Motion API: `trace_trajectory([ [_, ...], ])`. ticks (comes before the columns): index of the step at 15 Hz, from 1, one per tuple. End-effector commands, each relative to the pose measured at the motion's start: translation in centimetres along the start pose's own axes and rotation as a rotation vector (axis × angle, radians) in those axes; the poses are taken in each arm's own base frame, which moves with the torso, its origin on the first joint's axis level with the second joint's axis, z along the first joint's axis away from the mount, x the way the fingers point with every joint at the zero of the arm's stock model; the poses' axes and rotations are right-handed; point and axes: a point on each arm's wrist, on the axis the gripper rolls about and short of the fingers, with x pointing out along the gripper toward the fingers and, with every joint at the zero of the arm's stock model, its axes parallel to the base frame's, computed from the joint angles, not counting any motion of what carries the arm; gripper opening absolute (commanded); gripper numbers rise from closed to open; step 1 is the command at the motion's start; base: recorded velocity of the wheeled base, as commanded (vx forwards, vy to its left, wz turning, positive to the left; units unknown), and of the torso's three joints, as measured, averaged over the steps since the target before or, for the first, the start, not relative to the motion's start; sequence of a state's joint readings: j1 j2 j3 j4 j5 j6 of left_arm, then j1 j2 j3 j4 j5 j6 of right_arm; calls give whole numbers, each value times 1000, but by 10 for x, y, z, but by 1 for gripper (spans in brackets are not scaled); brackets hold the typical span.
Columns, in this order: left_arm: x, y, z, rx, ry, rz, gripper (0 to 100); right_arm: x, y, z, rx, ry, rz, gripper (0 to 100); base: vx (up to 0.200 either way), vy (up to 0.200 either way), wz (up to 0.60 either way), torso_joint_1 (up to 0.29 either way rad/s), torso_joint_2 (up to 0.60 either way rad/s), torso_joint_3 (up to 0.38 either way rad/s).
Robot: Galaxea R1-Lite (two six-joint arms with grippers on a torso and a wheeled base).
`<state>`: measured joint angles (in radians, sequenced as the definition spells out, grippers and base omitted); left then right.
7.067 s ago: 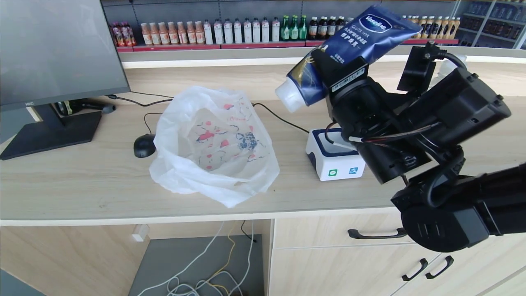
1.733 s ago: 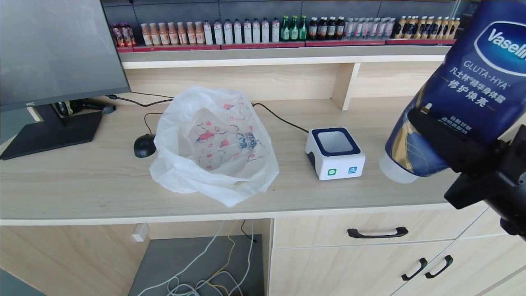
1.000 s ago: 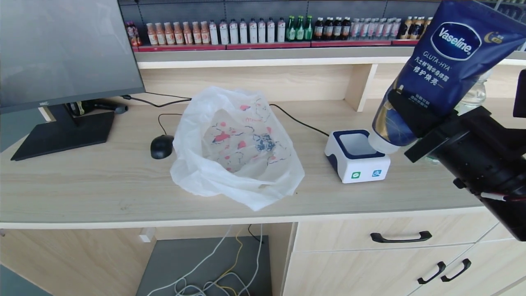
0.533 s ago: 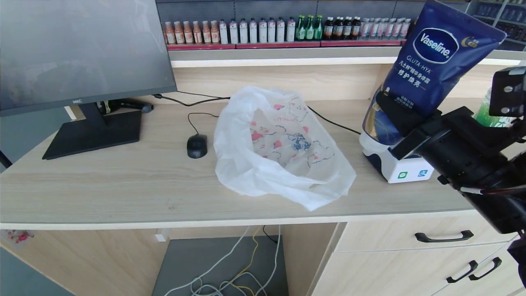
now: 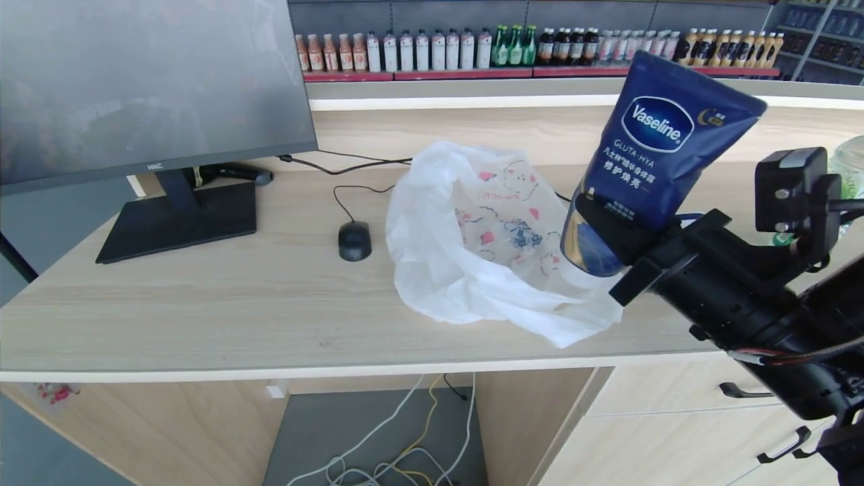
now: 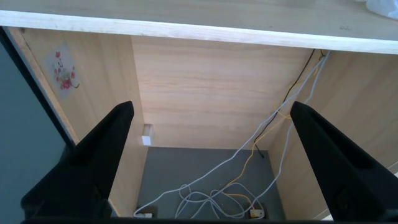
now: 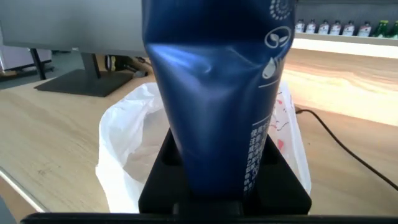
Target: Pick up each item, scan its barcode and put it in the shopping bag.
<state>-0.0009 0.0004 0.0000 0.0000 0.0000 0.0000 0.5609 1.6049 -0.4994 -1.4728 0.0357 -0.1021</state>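
Observation:
A dark blue lotion tube (image 5: 658,155) hangs tilted, white cap down, with my right gripper (image 5: 607,233) shut on its lower part. Its cap end sits over the right edge of the open white shopping bag (image 5: 472,250) on the wooden counter (image 5: 202,304). In the right wrist view the tube (image 7: 214,93) stands between the black fingers, with the bag (image 7: 134,143) below and behind it. My left gripper (image 6: 211,155) is held open in front of the counter's front edge, nothing between its fingers (image 6: 99,155).
A monitor (image 5: 148,81) on a black stand is at the counter's back left, a black mouse (image 5: 354,240) left of the bag. A greenish bottle (image 5: 852,158) shows at the right edge. Loose cables (image 6: 249,180) hang under the counter. Drawers with black handles (image 5: 742,390) are lower right.
The head camera has swung left, so the whole scene has slid right. My right arm carried the tube leftward, from above the white scanner to above the bag's right edge.

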Motion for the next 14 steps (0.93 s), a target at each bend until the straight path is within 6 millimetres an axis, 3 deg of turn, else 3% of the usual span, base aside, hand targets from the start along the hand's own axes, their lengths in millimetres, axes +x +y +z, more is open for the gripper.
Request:
trace_trajectory([
  [1, 0, 0, 0, 0, 0, 1, 100, 7, 1, -7, 14, 16, 3, 0, 0, 0, 0, 0, 0, 0],
  [8, 0, 0, 0, 0, 0, 1, 100, 86, -4, 13, 62, 57, 7, 0, 0, 0, 0, 0, 0, 0],
  [14, 0, 0, 0, 0, 0, -1, 100, 115, -3, -13, 62, 88, 6, 0, 0, 0, 0, 0, 0, 0],
])
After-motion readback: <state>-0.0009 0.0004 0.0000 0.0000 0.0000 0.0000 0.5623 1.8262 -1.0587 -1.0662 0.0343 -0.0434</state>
